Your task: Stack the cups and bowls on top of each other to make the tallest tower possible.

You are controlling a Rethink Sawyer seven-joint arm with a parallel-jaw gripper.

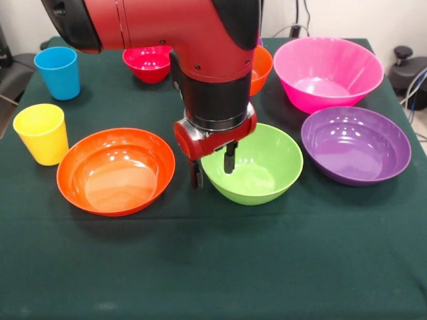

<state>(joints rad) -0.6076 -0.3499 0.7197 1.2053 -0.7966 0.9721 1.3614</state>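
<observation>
One pincer (213, 167) astride the green bowl's (263, 170) rim (fingers parted).

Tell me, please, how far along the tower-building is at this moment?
Done: nothing stacked; the orange bowl, purple bowl, pink bowl, blue cup and yellow cup all sit apart. In hand: the open gripper straddles the green bowl's rim. Left: the whole tower.

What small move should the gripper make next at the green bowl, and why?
Probably lower a little and close. The gripper is open and straddles the green bowl's rim, one finger inside and one outside, so closing should pinch the wall for lifting.
</observation>
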